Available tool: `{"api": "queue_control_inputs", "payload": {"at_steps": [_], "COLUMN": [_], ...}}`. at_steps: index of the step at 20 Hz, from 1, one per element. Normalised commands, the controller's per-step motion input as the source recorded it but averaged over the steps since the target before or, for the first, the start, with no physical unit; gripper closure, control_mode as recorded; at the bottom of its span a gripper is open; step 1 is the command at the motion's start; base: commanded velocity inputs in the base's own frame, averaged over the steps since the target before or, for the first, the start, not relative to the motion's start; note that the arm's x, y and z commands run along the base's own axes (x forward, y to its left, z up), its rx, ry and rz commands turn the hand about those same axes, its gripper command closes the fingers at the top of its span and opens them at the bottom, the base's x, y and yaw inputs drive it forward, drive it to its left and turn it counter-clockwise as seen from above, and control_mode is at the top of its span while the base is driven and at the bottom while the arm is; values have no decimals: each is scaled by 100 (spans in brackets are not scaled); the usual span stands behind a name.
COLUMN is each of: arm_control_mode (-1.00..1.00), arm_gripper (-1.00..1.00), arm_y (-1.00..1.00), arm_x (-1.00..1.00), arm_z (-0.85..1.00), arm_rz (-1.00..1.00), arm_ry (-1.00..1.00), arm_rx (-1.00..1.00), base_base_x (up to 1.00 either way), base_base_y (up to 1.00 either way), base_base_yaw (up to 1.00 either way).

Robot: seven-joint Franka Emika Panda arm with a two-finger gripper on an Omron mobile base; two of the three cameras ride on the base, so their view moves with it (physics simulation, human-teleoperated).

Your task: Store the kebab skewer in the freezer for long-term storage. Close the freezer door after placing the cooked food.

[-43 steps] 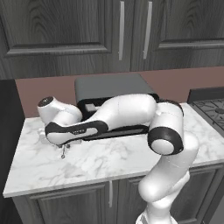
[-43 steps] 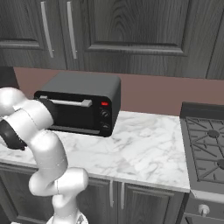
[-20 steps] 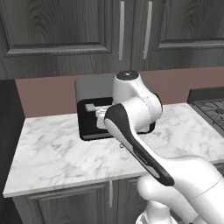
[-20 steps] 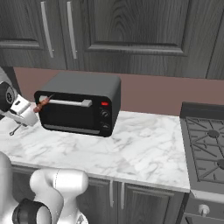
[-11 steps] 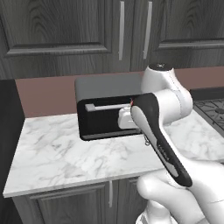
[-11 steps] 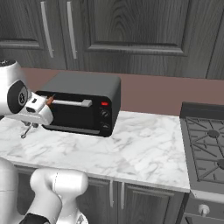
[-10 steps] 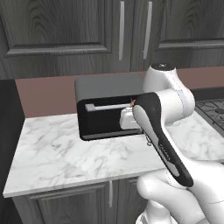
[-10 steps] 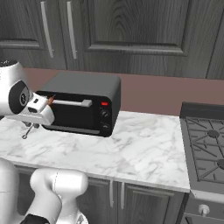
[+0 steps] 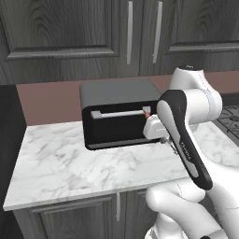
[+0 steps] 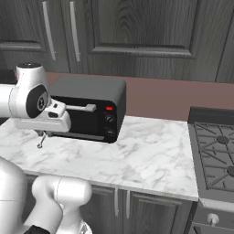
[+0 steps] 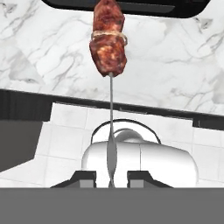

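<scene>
Between the pincer (image 11: 111,181) fingertips, kebab skewer (image 11: 109,48) carries red-brown chunks.

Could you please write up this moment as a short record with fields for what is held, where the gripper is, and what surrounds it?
held item: kebab skewer, meat chunks at the far end, stick running back between the finger tips
gripper: shut on the stick, in front of the toaster oven
surface: white marble counter
right of counter: gas stove
above: dark wood cupboards
freezer: not in these views
</scene>
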Motion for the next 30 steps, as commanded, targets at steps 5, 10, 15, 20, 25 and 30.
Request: {"api": "queue_control_inputs", "payload": {"at_steps": [5, 10, 15, 20, 25, 30], "arm_control_mode": [-100, -100, -100, -100, -100, 100], "arm_gripper": [100, 100, 100, 100, 100, 100], "arm_y": [-36, -25, -2, 0, 0, 0], "arm_x": [-2, -1, -3, 0, -2, -4], "arm_z": [0, 0, -2, 0, 0, 0], "arm_rz": [1, 0, 0, 0, 0, 0], "arm_ry": [1, 0, 0, 0, 0, 0], "arm_rx": [0, 0, -1, 0, 0, 0], "base_base_x": [0, 0, 0, 0, 0, -34], "base_base_y": [0, 0, 0, 0, 0, 0], "base_base_yaw": [0, 0, 0, 0, 0, 0]}}
